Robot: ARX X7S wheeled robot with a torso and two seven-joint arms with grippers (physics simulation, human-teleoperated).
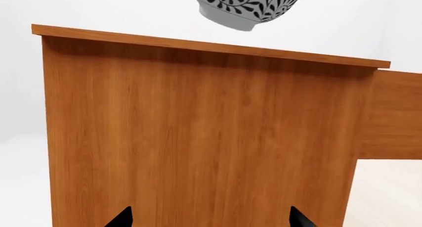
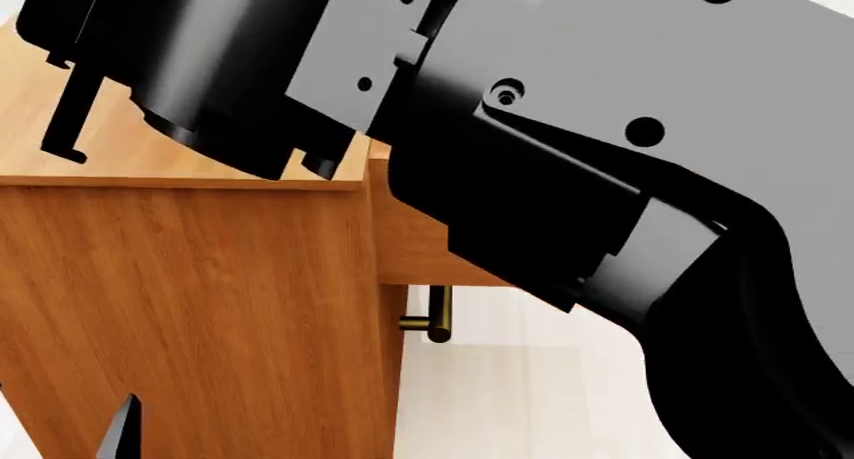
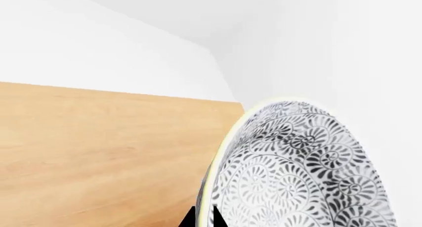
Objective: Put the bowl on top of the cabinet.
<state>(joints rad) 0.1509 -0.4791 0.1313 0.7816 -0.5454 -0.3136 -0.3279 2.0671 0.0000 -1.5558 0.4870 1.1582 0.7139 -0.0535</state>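
Note:
The bowl, white with a dense grey-black leaf pattern, is upright, somewhat tilted, its rim pinched between the fingertips of my right gripper, which is shut on it. It hangs above the light wood top of the cabinet. From the left wrist view the bowl floats clear above the cabinet top edge. My left gripper is open with nothing between its fingers, facing the cabinet's orange-brown side. In the head view my right arm hides the bowl.
A brass bar handle sticks out on the cabinet's front beside its side panel. One left fingertip shows low by that panel. Pale floor lies beyond, and white walls meet in a corner behind the cabinet.

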